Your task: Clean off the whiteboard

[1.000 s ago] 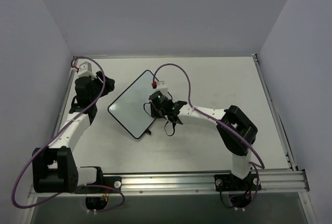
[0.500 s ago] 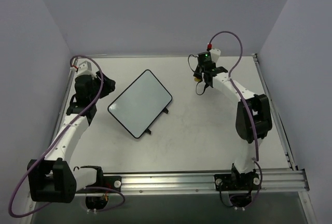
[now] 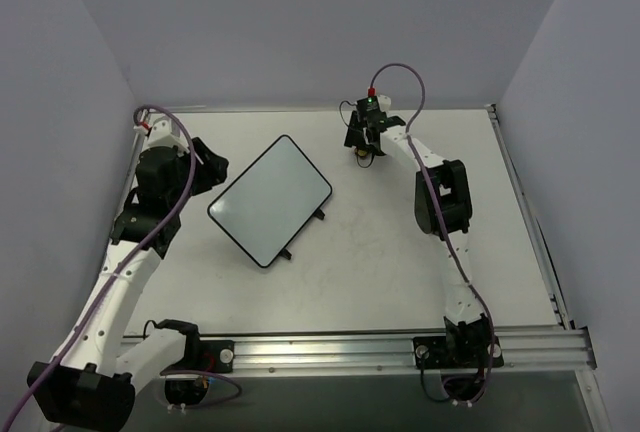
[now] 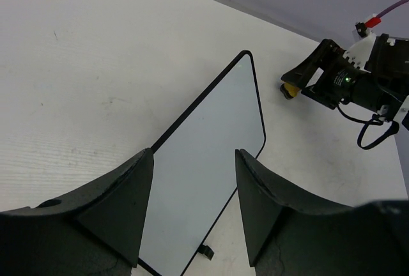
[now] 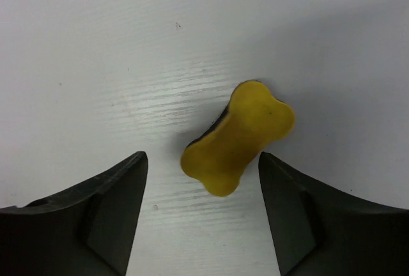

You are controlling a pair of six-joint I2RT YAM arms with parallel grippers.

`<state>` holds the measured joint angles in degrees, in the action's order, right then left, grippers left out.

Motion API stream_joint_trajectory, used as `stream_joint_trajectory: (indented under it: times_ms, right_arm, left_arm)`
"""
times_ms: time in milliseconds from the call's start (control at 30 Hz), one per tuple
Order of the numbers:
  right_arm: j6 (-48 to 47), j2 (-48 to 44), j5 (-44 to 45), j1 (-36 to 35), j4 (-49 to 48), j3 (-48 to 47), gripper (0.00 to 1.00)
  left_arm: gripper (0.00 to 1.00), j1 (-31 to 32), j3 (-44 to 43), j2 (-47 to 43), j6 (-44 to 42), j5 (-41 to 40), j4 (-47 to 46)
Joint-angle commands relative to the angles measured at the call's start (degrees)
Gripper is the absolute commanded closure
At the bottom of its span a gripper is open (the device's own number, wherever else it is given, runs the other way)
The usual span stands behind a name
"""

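I am viewing the flat white rectangular whiteboard with a thin black frame (image 3: pixel 270 202). It is lying diagonally on the white table (image 3: pixel 380 252), left of centre in the top view, its surface reading clean white. The left gripper (image 4: pixel 193 158) is hovering with jaws standing apart and holding nothing. The right gripper (image 5: pixel 201 164), at upper centre of the top view, is also standing spread. The small yellow bone-shaped eraser (image 5: pixel 238 137) is lying on the table between its jaws, ungripped.

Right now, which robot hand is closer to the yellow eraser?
Right. The right gripper hovers over the yellow eraser, fingers open either side. The left gripper is across the whiteboard from it.
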<state>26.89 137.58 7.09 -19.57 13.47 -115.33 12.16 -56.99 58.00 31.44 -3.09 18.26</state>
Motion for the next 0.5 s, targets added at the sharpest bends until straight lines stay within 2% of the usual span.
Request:
stream_joint_trajectory:
  times_ms: [0,100,200,333,467]
  right_arm:
    - [-1.6,-0.5,-2.2,0.1,1.4,-3.9,0.31]
    - [-1.9,-3.2,-1.7,0.3,0.7,-2.6,0.19]
    - [-2.5,-8.9,-0.2,0.2,0.2,-0.5,0.13]
    - [-2.9,-21.9,1.0,0.2,-1.2,5.2,0.02]
    - [-3.2,-36.5,0.6,0.1,-6.3,19.5,0.0]
  left_arm:
    - [0.38,0.0,-5.1,-2.1,-2.3,-1.7,4.9]
    - [0.37,0.0,-7.7,-3.1,-3.7,-1.1,7.1]
    - [0.37,0.0,-10.1,-3.9,-5.3,-0.4,9.4]
    - [0.34,0.0,-12.6,-5.0,-7.5,0.8,11.1]
    - [0.32,-0.1,-15.3,-4.8,-9.2,3.1,12.6]
